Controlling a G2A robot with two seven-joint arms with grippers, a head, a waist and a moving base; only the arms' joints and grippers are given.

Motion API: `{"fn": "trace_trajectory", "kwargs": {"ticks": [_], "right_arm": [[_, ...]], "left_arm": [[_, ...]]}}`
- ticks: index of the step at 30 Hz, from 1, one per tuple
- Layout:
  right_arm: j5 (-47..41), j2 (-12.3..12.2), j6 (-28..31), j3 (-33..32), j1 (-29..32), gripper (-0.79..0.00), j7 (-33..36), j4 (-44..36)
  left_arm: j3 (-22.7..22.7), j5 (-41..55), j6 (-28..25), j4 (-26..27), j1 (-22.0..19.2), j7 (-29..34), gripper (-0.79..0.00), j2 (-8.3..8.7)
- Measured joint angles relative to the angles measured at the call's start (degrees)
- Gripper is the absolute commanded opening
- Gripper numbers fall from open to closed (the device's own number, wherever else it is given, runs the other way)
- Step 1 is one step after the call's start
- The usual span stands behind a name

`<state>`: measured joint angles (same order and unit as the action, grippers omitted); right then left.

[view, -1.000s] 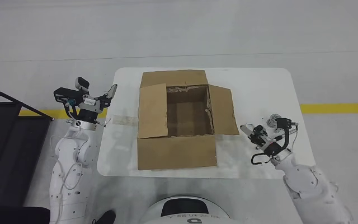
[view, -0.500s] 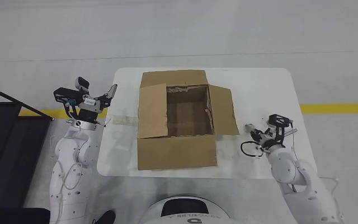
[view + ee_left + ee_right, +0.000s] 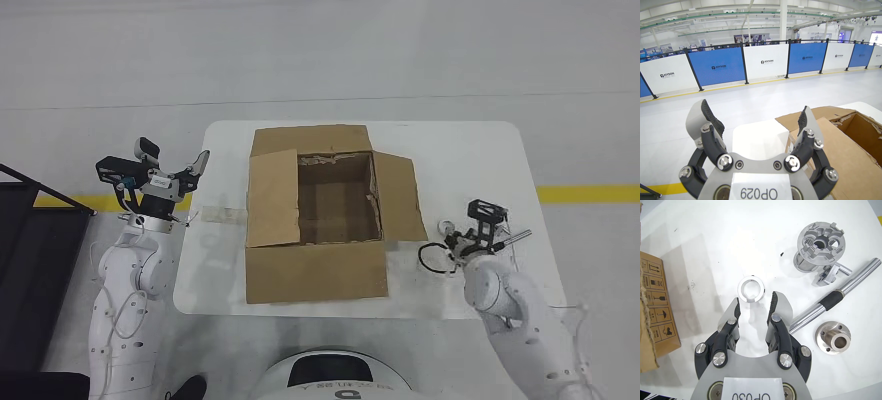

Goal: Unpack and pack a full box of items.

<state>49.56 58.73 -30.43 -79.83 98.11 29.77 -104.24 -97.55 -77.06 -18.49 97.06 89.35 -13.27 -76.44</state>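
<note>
The box [image 3: 318, 205] stands open on the tabletop [image 3: 470, 150]. To the box's right lie a ring collar [image 3: 751, 291], cast hub [image 3: 820, 245] and rod [image 3: 834, 298], probably unpacked. The right gripper [image 3: 755, 297] has its fingers spread just short of the collar, seemingly to grasp it. The left gripper [image 3: 754, 106], fingers wide apart and holding nothing, hangs left of the box.

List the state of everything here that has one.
cardboard box, open, flaps spread, interior looks empty.
left gripper, fingers open, holding nothing.
right gripper, fingers open, holding nothing.
collar ring, lying flat, ungrasped.
steel rod, lying on its side.
flanged bushing, standing on its flange, bore up.
cast hub, standing upright.
clamp block, lying beside the hub.
</note>
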Motion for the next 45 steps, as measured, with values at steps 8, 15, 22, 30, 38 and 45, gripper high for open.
{"fn": "trace_trajectory", "kwargs": {"ticks": [8,15,22,30,38,45], "right_arm": [[4.4,1.0,-6.2,3.9,-5.7,-0.459,3.4,3.4],[7.7,1.5,-7.9,6.0,-10.1,-0.477,9.9,7.1],[10.1,2.0,-9.1,7.4,-12.7,-0.496,13.6,8.8],[13.8,2.8,-12.0,9.5,-17.0,-0.493,19.1,13.1],[15.9,3.7,-13.1,11.4,-19.9,-0.674,22.3,16.9],[12.9,3.9,-11.9,8.4,-17.2,-0.785,19.1,13.1]], "left_arm": [[0.0,0.0,0.0,0.0,0.0,0.0,0.0,0.0],[0.0,0.0,0.0,0.0,0.0,0.0,0.0,0.0],[0.0,0.0,0.0,0.0,0.0,0.0,0.0,0.0],[0.0,0.0,0.0,0.0,0.0,0.0,0.0,0.0],[0.0,0.0,0.0,0.0,0.0,0.0,0.0,0.0],[0.0,0.0,0.0,0.0,0.0,0.0,0.0,0.0]]}}
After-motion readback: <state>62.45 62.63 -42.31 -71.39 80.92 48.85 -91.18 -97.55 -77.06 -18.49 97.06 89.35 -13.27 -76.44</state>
